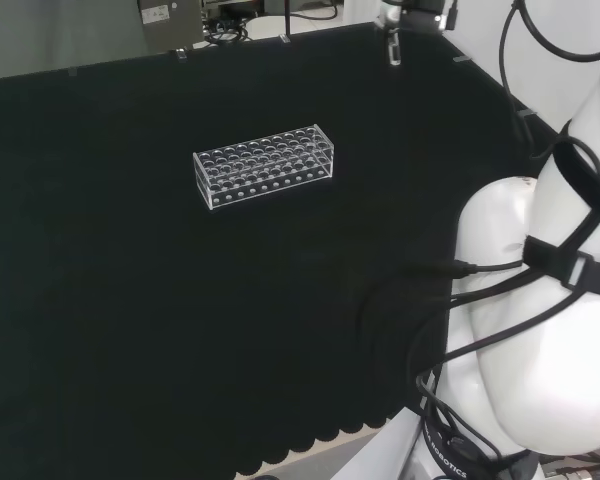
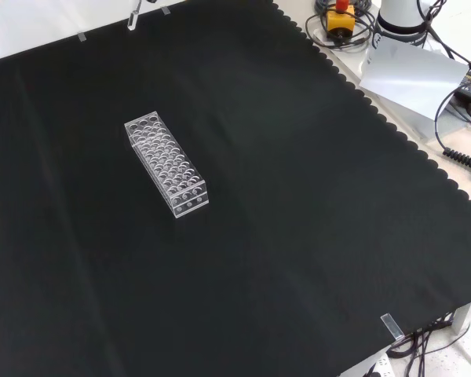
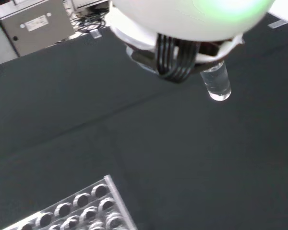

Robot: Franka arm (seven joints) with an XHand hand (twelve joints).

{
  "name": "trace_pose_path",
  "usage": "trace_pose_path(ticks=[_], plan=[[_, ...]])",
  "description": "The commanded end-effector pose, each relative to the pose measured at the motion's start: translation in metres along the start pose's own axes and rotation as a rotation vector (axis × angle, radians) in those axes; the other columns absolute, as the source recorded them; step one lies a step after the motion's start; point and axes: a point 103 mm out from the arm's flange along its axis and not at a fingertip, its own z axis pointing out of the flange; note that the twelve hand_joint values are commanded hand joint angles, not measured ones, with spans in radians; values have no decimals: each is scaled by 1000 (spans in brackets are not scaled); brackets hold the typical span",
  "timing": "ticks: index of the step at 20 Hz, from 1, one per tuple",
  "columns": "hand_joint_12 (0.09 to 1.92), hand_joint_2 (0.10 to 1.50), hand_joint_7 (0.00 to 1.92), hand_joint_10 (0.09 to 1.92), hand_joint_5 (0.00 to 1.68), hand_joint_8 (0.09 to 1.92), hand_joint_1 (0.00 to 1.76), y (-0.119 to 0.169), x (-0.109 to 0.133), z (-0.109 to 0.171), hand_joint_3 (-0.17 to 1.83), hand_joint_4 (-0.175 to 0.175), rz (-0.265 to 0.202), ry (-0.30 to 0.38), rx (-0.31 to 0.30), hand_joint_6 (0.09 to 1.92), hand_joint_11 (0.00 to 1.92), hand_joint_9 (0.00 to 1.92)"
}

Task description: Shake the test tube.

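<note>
Cloth: a black cloth point(image 1: 130, 330) covered the bench, with a scalloped edge at the near side in the head view and along the right side in the front view.
Room: grey cabinets and cables stood beyond the cloth's far edge in the head view; in the front view a yellow box with a red button point(image 2: 340, 17), cables and a grey sheet point(image 2: 412, 75) lay off the cloth at upper right.
Rack: a clear rack point(image 1: 265, 165) with rows of round holes stood alone on the cloth, left of centre in the front view; its holes looked empty.
Arm: the white links point(image 1: 550, 330) bulked at the head view's right, wrapped in black cables.
Hand: part of it point(image 1: 412, 14) showed at the top edge of the head view, high above the cloth's far right side, well apart from the rack; in the wrist view a blurred white part and black cables crossed the frame.
Tube: a clear tube point(image 3: 216, 84) hung upright below the hand, its rounded bottom free above the cloth; it also showed as a small clear stub in the head view.
Grip: the tube's top disappeared into the hand; whether the fingers were curled round it could not be told.
</note>
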Motion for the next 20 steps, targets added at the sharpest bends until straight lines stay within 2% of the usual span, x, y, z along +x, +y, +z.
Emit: trace_pose_path(ticks=[1,6,10,12,15,20], plan=[[919,640,1422,345,1332,581,1431,-12,100,27,597,-175,-172,102,57,487,1176,1366],[920,640,1422,346,1332,581,1431,-25,161,32,597,-175,-277,148,74,488,1176,1366],[920,640,1422,346,1332,581,1431,-32,189,31,597,-175,-338,154,72,488,1175,1365],[921,640,1422,347,1332,581,1431,-31,189,30,597,-175,-342,153,71,488,1175,1365],[921,640,1422,347,1332,581,1431,-26,176,28,598,-175,-319,133,68,488,1174,1365],[921,640,1422,348,1332,581,1431,-13,133,25,598,-175,-248,82,56,488,1174,1364]])
